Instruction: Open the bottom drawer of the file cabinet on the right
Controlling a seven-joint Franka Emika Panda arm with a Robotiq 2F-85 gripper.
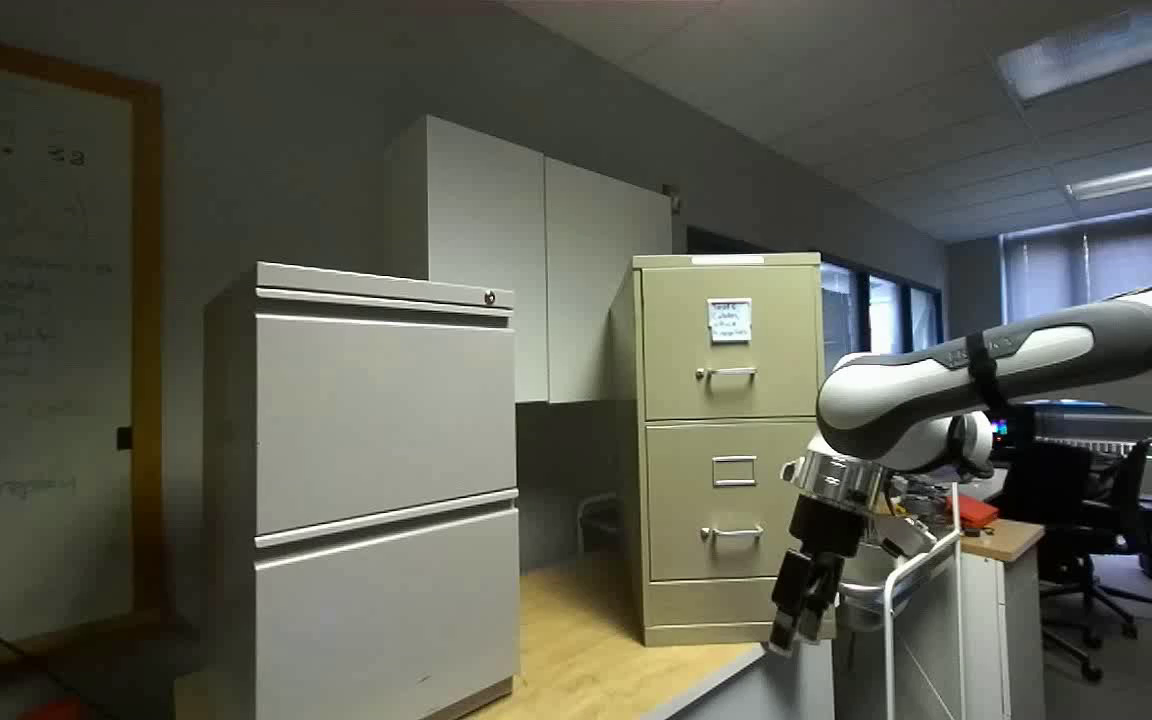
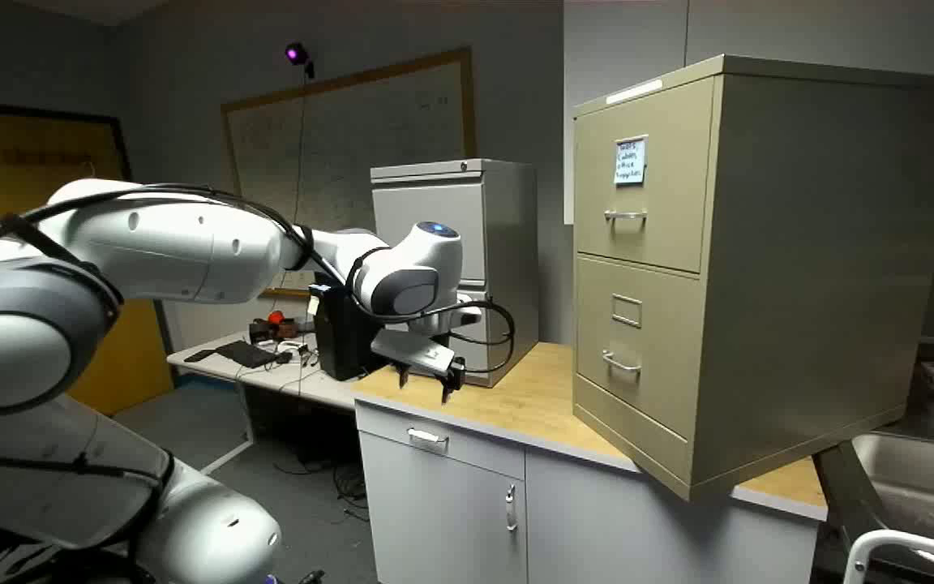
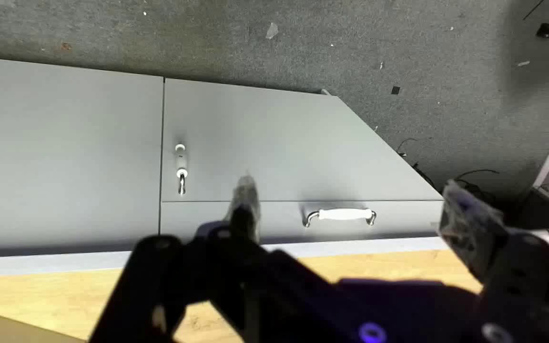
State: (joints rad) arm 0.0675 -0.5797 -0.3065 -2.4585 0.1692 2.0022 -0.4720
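The tan file cabinet (image 1: pixel 628 480) (image 2: pixel 807 276) stands on the wooden counter in both exterior views. Its bottom drawer (image 1: pixel 681 480) (image 2: pixel 661 324) is closed, with a small metal handle (image 1: pixel 733 533) (image 2: pixel 621 363). The upper drawer (image 1: pixel 676 350) (image 2: pixel 678 162) bears a white paper and is closed. My gripper (image 1: pixel 796 640) (image 2: pixel 425 392) points down near the counter's front edge, apart from the handle, and to the cabinet's left in an exterior view. In the wrist view the gripper (image 3: pixel 348 183) is open with nothing between its fingers. The bottom drawer's handle is not visible there.
A grey two-panel cabinet (image 1: pixel 386 430) (image 2: pixel 511 268) stands on the same counter (image 1: pixel 576 640) (image 2: pixel 532 397). Below are a white counter drawer handle (image 2: pixel 426 436) (image 3: pixel 344 214) and a door handle (image 2: pixel 511 507) (image 3: pixel 181 166). A sink (image 2: pixel 921 478) lies beside the tan cabinet, near a white metal rail (image 1: pixel 891 620).
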